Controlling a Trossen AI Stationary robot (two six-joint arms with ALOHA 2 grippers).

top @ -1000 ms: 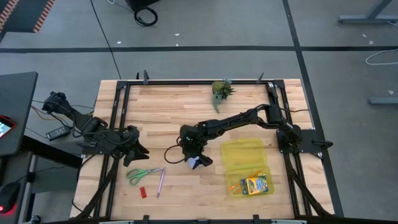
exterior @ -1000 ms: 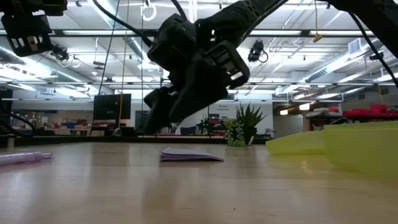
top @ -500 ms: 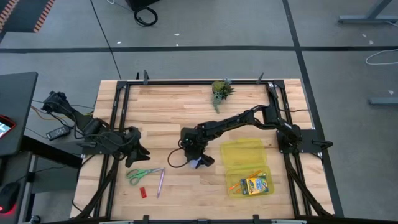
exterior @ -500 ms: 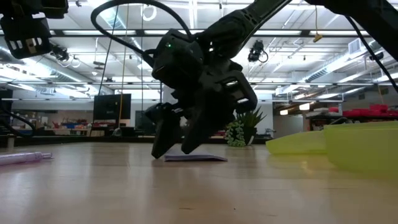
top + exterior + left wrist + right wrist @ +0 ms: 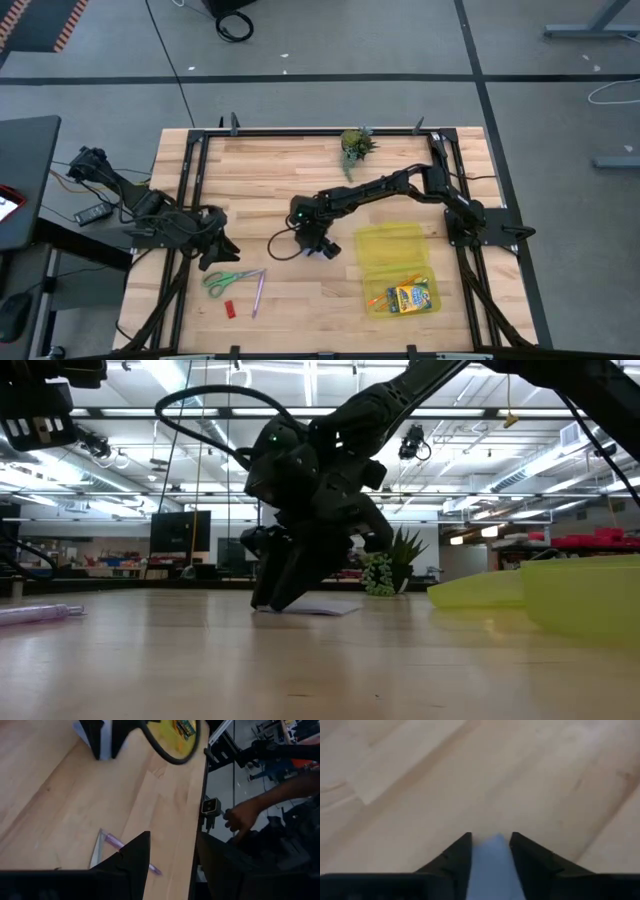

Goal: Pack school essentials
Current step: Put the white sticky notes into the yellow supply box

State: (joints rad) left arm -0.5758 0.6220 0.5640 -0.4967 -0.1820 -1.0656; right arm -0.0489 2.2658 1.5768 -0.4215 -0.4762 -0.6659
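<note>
High view, left to right: left gripper [image 5: 222, 250], fingers parted and empty, waits beside the green-handled scissors [image 5: 226, 281], tiny red eraser [image 5: 230, 309] and pinkish pen [image 5: 257, 293]. At centre, the right gripper [image 5: 322, 246] presses down with its 2 fingers astride the light-blue square note pad [image 5: 492, 870] (apparently to pinch its edge); whether it grips cannot be told. The translucent yellow plastic case [image 5: 398, 250] lies open, holding the yellow-green crayon box [image 5: 411, 297].

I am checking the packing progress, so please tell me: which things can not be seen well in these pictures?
- Note pad: in the high view the right tool covers it; low view shows only an edge.
- Red eraser: high view, too small for detail.
- Crayon box: low view, hidden behind the yellow case wall.
- Scissors: absent from the low view.
</note>
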